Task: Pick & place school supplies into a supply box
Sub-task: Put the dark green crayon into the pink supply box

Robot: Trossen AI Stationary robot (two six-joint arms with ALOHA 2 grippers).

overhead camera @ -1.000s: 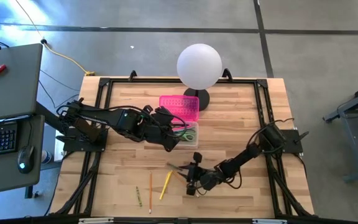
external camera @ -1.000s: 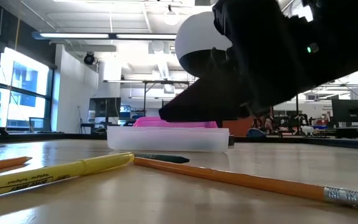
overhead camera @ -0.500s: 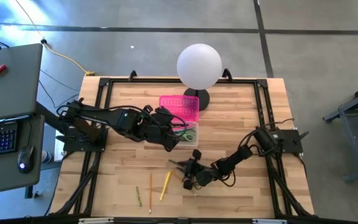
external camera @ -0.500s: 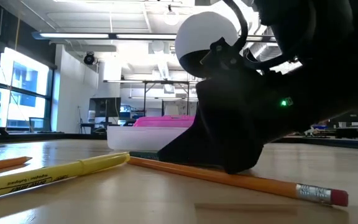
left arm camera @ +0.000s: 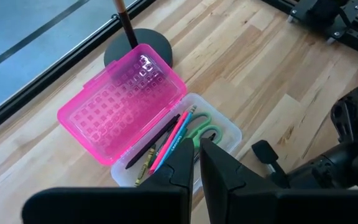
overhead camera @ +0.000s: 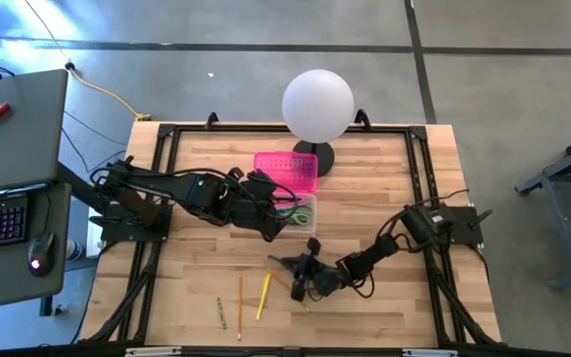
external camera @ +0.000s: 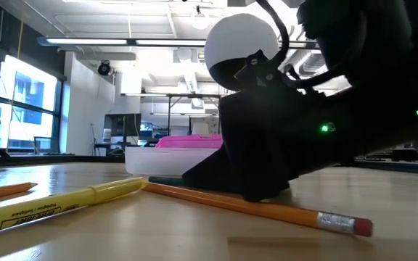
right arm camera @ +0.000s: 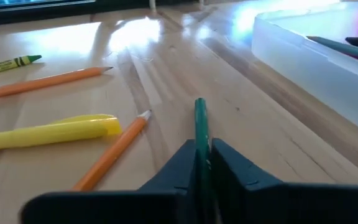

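Over the last second the right hand [overhead camera: 298, 275] dropped low to the counter [overhead camera: 385, 198], slid toward the supply box [overhead camera: 293, 198], and closed its fingers on a green pencil [right arm camera: 200, 121].

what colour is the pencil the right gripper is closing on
Dark green. The pencil sits pinched between the right gripper fingers, clearest in the right wrist view.

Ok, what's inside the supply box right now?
In the left wrist view, the supply box lies open and holds green-handled scissors, a pink marker, a dark pen and a teal-blue pencil. The left gripper covers the near end, so anything there is hidden.
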